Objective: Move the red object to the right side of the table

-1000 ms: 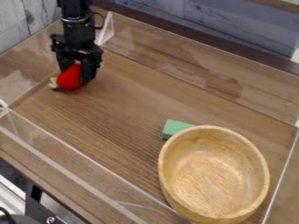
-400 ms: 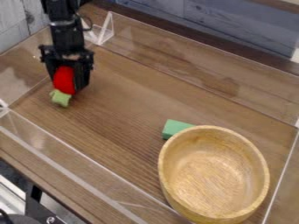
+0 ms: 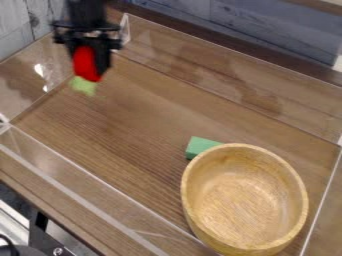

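Observation:
The red object (image 3: pixel 88 66) hangs above the table (image 3: pixel 201 95) at the far left, its green leafy end (image 3: pixel 84 87) pointing down. My gripper (image 3: pixel 90 52) points straight down and is shut on the red object's upper part, holding it clear of the wood. The picture is a little blurred around the gripper. The arm above it runs out of the top of the frame.
A round light wooden bowl (image 3: pixel 189 188) stands at the near right. A flat green block (image 3: pixel 205 147) lies just behind its left rim. Low clear plastic walls (image 3: pixel 80 205) edge the tabletop at the front, left and back.
The gripper closed on the red object as it lay on the wood, then lifted it off the table. Bowl and green block have not moved.

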### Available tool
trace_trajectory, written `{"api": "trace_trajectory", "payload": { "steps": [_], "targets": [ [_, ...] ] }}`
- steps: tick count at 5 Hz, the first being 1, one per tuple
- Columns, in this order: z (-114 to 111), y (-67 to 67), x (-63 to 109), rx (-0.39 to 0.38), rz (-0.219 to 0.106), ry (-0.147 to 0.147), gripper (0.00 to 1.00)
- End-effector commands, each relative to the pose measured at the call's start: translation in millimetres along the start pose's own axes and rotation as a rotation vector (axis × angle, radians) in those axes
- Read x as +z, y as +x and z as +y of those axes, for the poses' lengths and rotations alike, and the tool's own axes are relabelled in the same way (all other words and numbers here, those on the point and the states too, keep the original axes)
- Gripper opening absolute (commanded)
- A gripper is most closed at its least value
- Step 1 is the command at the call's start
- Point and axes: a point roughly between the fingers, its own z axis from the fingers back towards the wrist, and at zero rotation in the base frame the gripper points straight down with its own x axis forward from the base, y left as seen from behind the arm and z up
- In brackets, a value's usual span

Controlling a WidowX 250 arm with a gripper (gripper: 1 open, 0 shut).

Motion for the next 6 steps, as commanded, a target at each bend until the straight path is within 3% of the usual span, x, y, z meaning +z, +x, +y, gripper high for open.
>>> {"api": "trace_trajectory", "payload": {
  "steps": [1,3,4,6],
  "targets": [
    [-50,18.0,26.2,0.016,-0.082,0.008,0.00],
    [-146,45.6,18.1,0.050,-0.066,-0.027,0.00],
    [-187,45.3,3.7,0.088,-0.053,-0.043,0.00],
    [-205,43.9,-30.2,0.073,-0.037,-0.044,0.00]
  ]
}}
